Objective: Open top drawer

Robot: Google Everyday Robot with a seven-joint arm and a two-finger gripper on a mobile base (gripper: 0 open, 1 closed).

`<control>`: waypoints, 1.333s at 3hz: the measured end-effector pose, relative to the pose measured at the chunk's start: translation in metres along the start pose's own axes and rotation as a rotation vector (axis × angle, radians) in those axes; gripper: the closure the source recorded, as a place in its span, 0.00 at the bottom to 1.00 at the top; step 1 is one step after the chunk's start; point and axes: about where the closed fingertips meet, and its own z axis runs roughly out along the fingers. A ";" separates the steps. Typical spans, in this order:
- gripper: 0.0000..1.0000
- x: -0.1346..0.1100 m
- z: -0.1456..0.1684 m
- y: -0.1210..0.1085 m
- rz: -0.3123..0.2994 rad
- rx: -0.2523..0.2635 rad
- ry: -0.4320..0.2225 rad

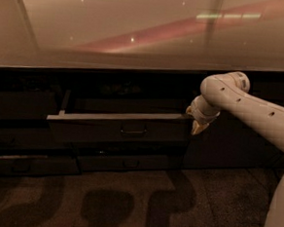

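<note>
Currently: top drawer stands partly out from the dark cabinet face under the desk. Pale rim runs along its upper edge; left side wall shows, angling back into the opening. Small loop handle sits at front centre, untouched. Interior too dark to read.

Tool is at the right end of the drawer front, level with the rim, touching or just beside the corner. It is closed; cannot tell whether it has hold of anything; it looks hooked or pressed at the edge, not on the handle. White arm comes in from the right, elbow bent above the tool.

Below: a shallower drawer front, closed. Speckled floor carries shadows.

Judgement: pull phase, drawer perhaps partway along its travel.

To do it well:
- Pull straight out along the runners, toward the camera. Contact is off-centre, so any sideways pull may skew the drawer and bind it.
- Keep the tool level with the rim; if it drifts up it slips off the edge.
- Move slowly and evenly, easing near the end stop.
- If contact is lost, re-engage at the centre handle.
</note>
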 end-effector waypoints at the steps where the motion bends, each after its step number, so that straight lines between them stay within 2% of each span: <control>1: 1.00 -0.001 -0.001 0.007 -0.004 -0.004 -0.001; 2: 1.00 -0.002 -0.002 0.007 -0.004 -0.004 -0.001; 4: 0.57 -0.003 -0.005 0.012 -0.007 -0.008 0.000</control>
